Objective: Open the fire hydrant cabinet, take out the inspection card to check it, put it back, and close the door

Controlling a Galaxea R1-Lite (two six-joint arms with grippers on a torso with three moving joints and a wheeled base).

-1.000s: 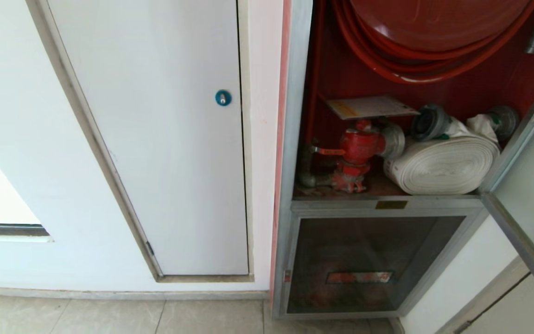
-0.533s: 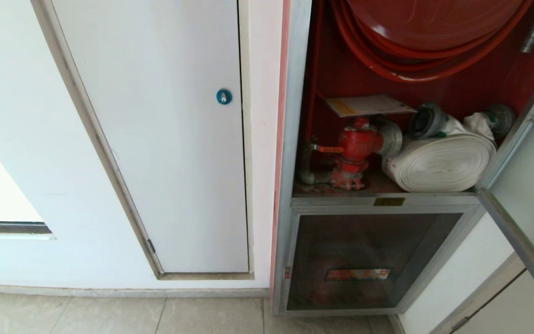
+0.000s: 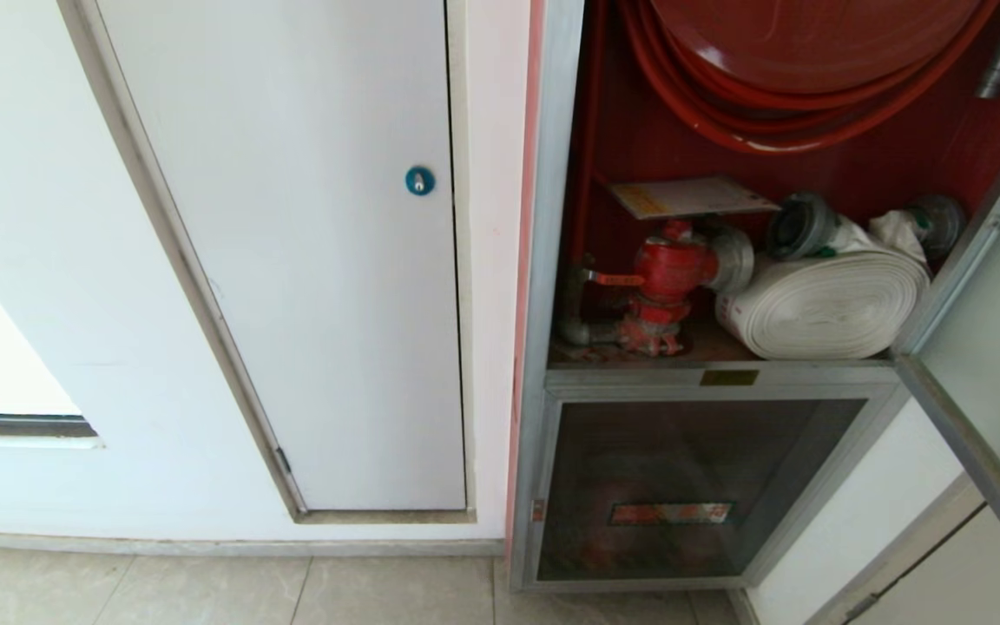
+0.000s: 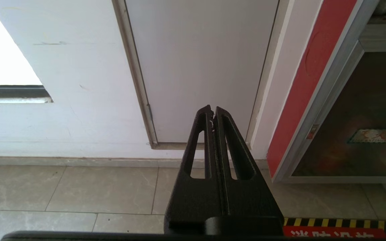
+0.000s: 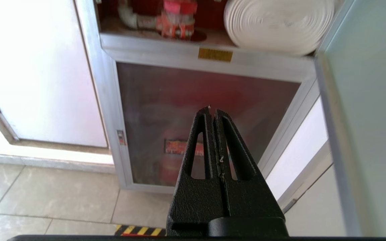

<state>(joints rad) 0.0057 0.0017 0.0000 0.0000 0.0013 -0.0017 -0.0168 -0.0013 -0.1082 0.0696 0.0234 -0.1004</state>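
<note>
The fire hydrant cabinet (image 3: 552, 260) stands at the right of the scene, set in the wall, with the flush panel (image 3: 309, 260) to its left. The door (image 3: 995, 382) hangs swung out on the cabinet's right side. Inside, the hose reel (image 3: 812, 69) sits at the top. Below it the valve (image 3: 669, 278) stands on the cabinet's shelf at the left, and the rolled hose (image 3: 821, 308) lies just beside it on the right. The inspection card (image 3: 691, 198) rests flat above the valve, behind it. Under the shelf is the lower glass panel (image 3: 691, 495), reaching down near the floor (image 3: 205, 595).
</note>
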